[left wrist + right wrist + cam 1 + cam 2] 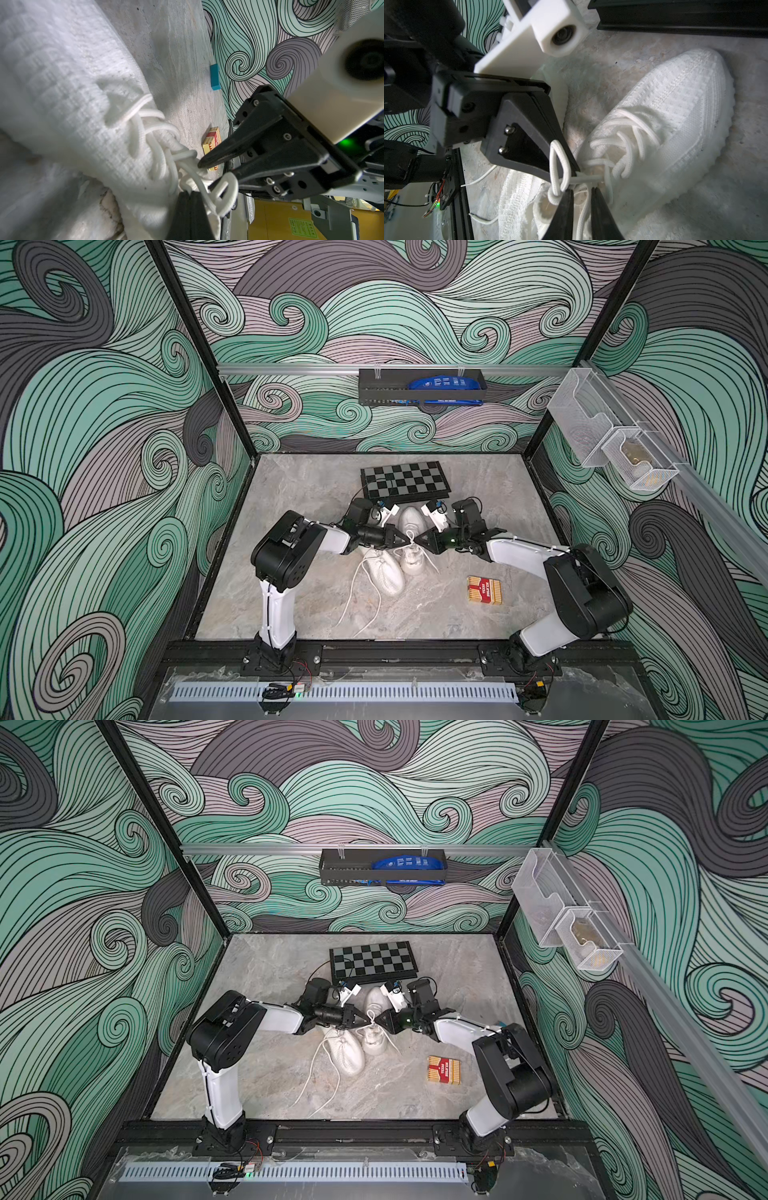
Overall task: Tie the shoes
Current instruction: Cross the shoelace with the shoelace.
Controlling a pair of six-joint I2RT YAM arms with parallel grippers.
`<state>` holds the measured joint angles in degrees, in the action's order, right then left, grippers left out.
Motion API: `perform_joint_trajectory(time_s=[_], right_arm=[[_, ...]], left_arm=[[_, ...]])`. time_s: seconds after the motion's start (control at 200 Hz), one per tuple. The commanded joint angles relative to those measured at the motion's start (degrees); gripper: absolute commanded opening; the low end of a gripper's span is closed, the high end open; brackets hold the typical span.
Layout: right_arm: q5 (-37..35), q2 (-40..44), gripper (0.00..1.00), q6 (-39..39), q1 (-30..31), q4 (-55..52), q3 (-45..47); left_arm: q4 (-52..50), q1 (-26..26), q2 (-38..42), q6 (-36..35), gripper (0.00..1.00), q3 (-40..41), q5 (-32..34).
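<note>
Over the marbled tabletop [299, 497], left fingers [529, 128] pinch a lace [588, 178] (looped) of one white shoe [675, 104]; right fingers [562, 216] stand narrowly apart.

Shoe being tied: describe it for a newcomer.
Find the chessboard at the table's far end. Just before it lies the far white shoe, toe toward the board, between the left pincer and right pincer. Unlike the nearer shoe with laces trailing loose, its lace is pinched in the left pincer.

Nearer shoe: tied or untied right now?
Untied. In both top views the nearer shoe has its two lace ends trailing loose across the table toward the arm bases.
</note>
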<state>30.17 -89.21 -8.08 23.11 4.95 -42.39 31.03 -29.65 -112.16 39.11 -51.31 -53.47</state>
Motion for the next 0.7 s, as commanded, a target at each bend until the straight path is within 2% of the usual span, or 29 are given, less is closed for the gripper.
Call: perform_joint_trajectory(time_s=[0.0,0.09,0.29,0.385,0.51,0.695], right_arm=[[-1.0,0.7,0.21,-0.1,-0.2,0.5,1.1],[-1.2,1.6,0.27,-0.3,-0.2,0.5,1.1],[-1.1,4.9,0.49,-2.0,-0.4,0.6,-0.4],[-0.5,4.4,0.55,-2.9,-0.2,0.8,-1.8],[-0.2,1.8,0.6,-3.3,0.3,2.5,-4.0],[0.4,-2.7,0.6,-2.8,1.1,2.7,-7.1]], left_arm=[[1.4,0.3,1.1,0.9,0.0,0.8,1.2],[1.7,0.4,1.1,1.1,0.0,1.2,0.9],[2.2,0.5,1.5,1.1,0.0,1.9,0.7],[2.3,0.5,1.7,1.2,0.0,1.9,0.6],[2.2,0.5,1.7,1.3,0.0,1.7,0.5],[2.2,0.5,1.8,1.3,0.0,1.8,0.5]])
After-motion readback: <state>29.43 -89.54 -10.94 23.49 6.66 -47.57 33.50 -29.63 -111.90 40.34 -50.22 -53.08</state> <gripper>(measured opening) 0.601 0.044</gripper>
